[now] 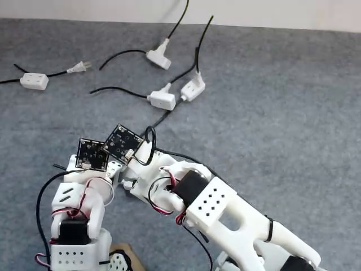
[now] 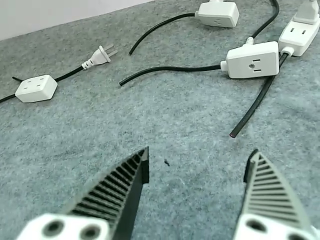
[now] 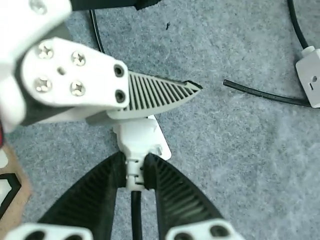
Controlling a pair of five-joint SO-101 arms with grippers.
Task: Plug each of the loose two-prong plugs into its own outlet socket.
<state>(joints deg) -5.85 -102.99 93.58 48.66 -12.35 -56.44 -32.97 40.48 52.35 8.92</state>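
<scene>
Gripping a white plug (image 3: 137, 140) by its neck in my right hand (image 3: 135, 164), left hand (image 2: 199, 152) spread wide above the grey tabletop (image 2: 175, 125)

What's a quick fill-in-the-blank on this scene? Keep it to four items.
1. The right end effector is ___ on the neck of a white plug.
2. The left end effector is ___, holding nothing.
3. Every cord on the mat is ___ in colour.
4. In the high view, the loose two-prong plug lies beside the outlet socket near the picture's ___ edge.

Missing words: shut; open; black; left
</scene>
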